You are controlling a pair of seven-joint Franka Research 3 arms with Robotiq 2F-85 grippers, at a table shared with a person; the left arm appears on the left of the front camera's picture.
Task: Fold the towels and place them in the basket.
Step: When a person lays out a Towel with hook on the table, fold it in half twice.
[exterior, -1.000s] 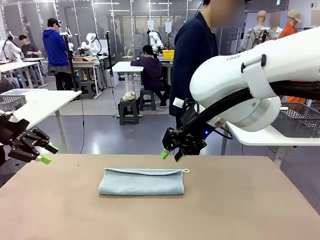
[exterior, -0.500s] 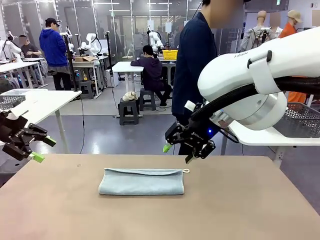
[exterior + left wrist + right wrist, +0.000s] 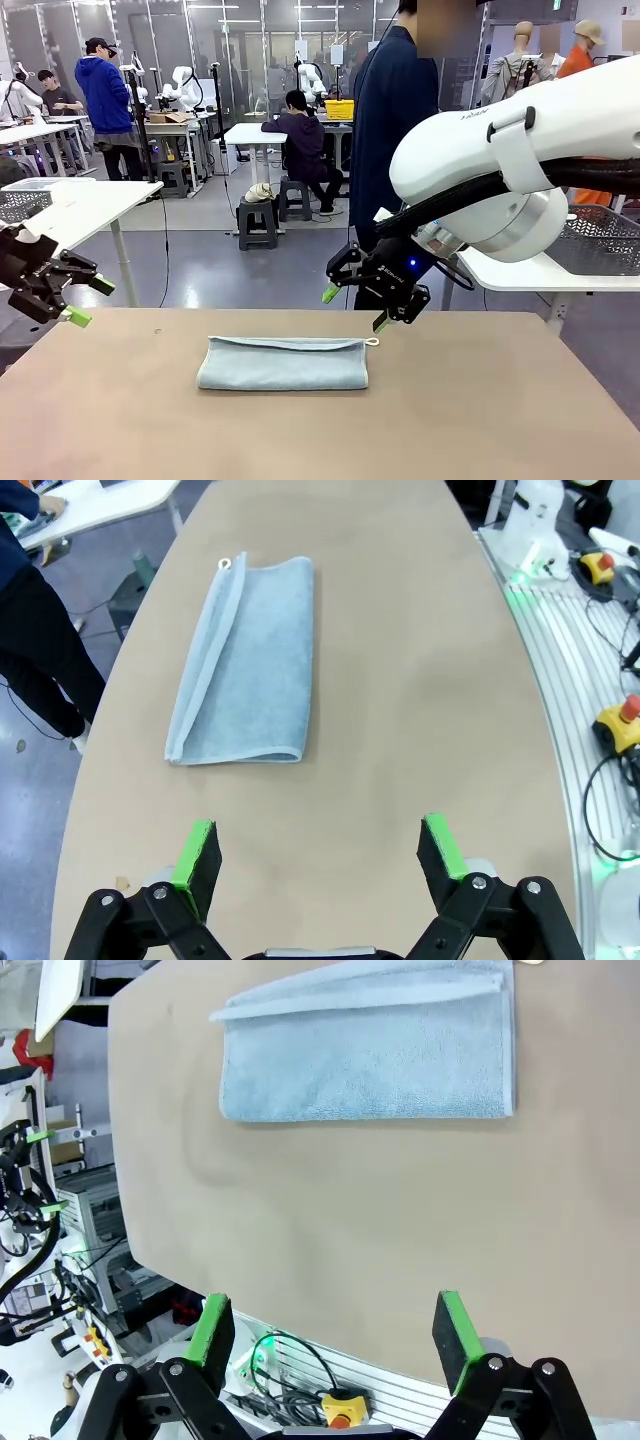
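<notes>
Plainly, folded towel (image 3: 283, 363) (loop (image 3: 372, 342) showing) lies apart from left claw (image 3: 91, 302), right claw (image 3: 356, 309).

A robot lab: white desks (image 3: 100, 200) in rows, a person (image 3: 300, 138) seated at one (glass partitions (image 3: 240, 50) behind), an emergency-stop button (image 3: 622, 723) and cables (image 3: 588, 780) nearby.

Towel (image 3: 283, 363) lies flat on the table (image 3: 480, 420), lengthwise left to right, at mid-width and towards the far edge. Left gripper (image 3: 90, 302) hangs high over the table's left end, well apart from the towel. Right gripper (image 3: 355, 308) hangs high over the table, on the near side of the towel. Person (image 3: 395, 120) stands behind the right gripper, beyond the table.
</notes>
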